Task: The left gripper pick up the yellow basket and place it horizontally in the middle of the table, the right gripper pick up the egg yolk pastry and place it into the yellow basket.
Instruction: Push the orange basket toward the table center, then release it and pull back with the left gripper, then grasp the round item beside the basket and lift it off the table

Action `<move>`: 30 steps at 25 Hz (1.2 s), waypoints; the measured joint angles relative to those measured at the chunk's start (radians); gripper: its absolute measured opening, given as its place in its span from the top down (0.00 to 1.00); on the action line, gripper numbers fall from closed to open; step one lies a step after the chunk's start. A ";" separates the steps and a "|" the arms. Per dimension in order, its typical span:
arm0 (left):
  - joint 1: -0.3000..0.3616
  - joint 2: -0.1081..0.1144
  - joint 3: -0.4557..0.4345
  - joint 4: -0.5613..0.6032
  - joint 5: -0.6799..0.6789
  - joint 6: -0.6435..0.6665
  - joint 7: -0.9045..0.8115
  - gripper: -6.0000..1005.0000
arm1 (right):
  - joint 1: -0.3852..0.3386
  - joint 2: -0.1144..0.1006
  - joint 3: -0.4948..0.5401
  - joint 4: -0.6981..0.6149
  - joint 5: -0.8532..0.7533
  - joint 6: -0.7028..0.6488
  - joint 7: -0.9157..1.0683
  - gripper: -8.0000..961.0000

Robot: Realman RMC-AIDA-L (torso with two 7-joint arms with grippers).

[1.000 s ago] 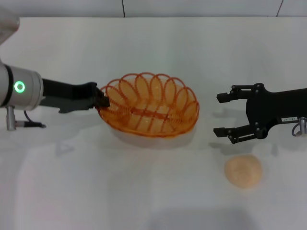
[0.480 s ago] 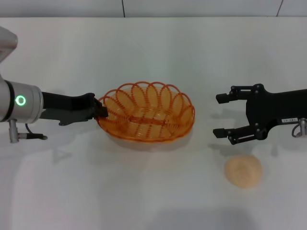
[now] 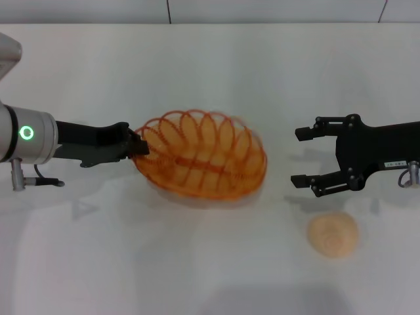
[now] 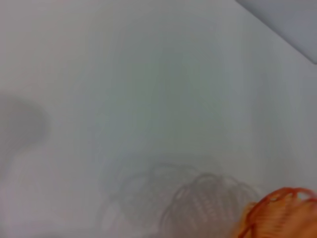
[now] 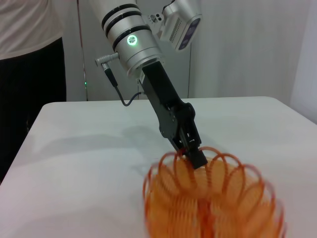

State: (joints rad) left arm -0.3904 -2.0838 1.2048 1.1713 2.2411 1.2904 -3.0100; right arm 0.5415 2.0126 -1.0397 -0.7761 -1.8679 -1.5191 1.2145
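left gripper [image 3: 138, 144] clamped on yellow basket [image 3: 203, 161] rim, basket tilted over table [image 3: 210, 65]
right gripper [image 3: 305, 157] fingers apart, right of basket; egg yolk pastry [image 3: 333, 234] near it

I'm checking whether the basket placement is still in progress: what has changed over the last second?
The left hand, still shut on the yellow basket at its rim, has kept turning it: a second ago it hung tilted above the table, half a second ago it sat lower and flatter, and now it is tipped again. The right hand stays open and parked, and the egg yolk pastry has not moved.
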 joint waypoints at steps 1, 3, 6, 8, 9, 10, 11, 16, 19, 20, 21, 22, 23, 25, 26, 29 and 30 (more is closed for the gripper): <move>0.000 0.001 0.000 -0.005 -0.002 0.000 0.000 0.84 | 0.000 0.000 0.000 0.000 0.000 0.000 0.000 0.12; -0.001 0.001 0.000 -0.010 -0.003 -0.004 0.000 0.82 | 0.000 0.000 0.001 0.000 0.000 0.000 -0.001 0.12; 0.002 0.000 0.001 -0.012 -0.004 -0.013 0.000 0.79 | 0.000 0.000 0.000 0.000 0.000 -0.001 -0.001 0.12; 0.003 0.000 0.002 -0.013 -0.004 -0.012 0.000 0.77 | 0.000 0.000 0.000 0.000 0.000 -0.002 -0.001 0.12; 0.003 0.000 0.004 -0.013 -0.004 -0.011 0.000 0.76 | 0.000 0.000 0.001 0.000 0.000 -0.002 -0.001 0.12; 0.002 0.000 0.005 -0.014 -0.004 -0.009 0.000 0.75 | 0.000 0.000 0.001 0.000 0.000 -0.002 -0.001 0.12; 0.001 0.000 0.005 -0.014 -0.004 -0.007 0.000 0.72 | 0.000 0.000 0.001 0.000 0.000 -0.003 -0.001 0.12; 0.002 0.002 0.002 0.003 -0.005 0.010 0.014 0.53 | 0.000 0.000 0.001 0.000 0.001 -0.006 0.001 0.12; 0.004 0.005 -0.026 0.023 -0.013 0.032 0.067 0.41 | -0.006 -0.001 0.001 0.000 0.009 -0.007 0.005 0.12; 0.002 0.005 -0.049 0.026 -0.015 0.045 0.100 0.36 | -0.007 -0.001 0.002 0.000 0.011 -0.007 0.006 0.12; -0.001 0.005 -0.075 0.027 -0.019 0.061 0.138 0.32 | -0.008 -0.001 0.002 0.000 0.014 -0.007 0.007 0.12; -0.004 0.005 -0.106 0.028 -0.023 0.075 0.180 0.30 | -0.009 -0.001 0.002 0.000 0.016 -0.007 0.009 0.12; -0.005 0.006 -0.131 0.028 -0.028 0.087 0.223 0.27 | -0.009 -0.002 0.003 0.000 0.018 -0.007 0.010 0.12; -0.005 0.006 -0.188 0.029 -0.037 0.106 0.326 0.22 | -0.017 -0.002 0.003 -0.005 0.028 -0.008 0.015 0.12; -0.005 0.007 -0.213 0.029 -0.046 0.113 0.384 0.21 | -0.021 -0.003 0.003 -0.009 0.033 -0.008 0.017 0.12; 0.002 0.007 -0.280 0.027 -0.097 0.138 0.577 0.15 | -0.034 -0.004 0.010 -0.019 0.039 -0.009 0.021 0.12; 0.006 0.007 -0.307 0.023 -0.127 0.154 0.672 0.15 | -0.037 -0.005 0.014 -0.022 0.039 -0.009 0.022 0.12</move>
State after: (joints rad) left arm -0.3840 -2.0765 0.8981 1.1945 2.1142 1.4445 -2.3382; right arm 0.5041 2.0080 -1.0260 -0.7978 -1.8287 -1.5286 1.2361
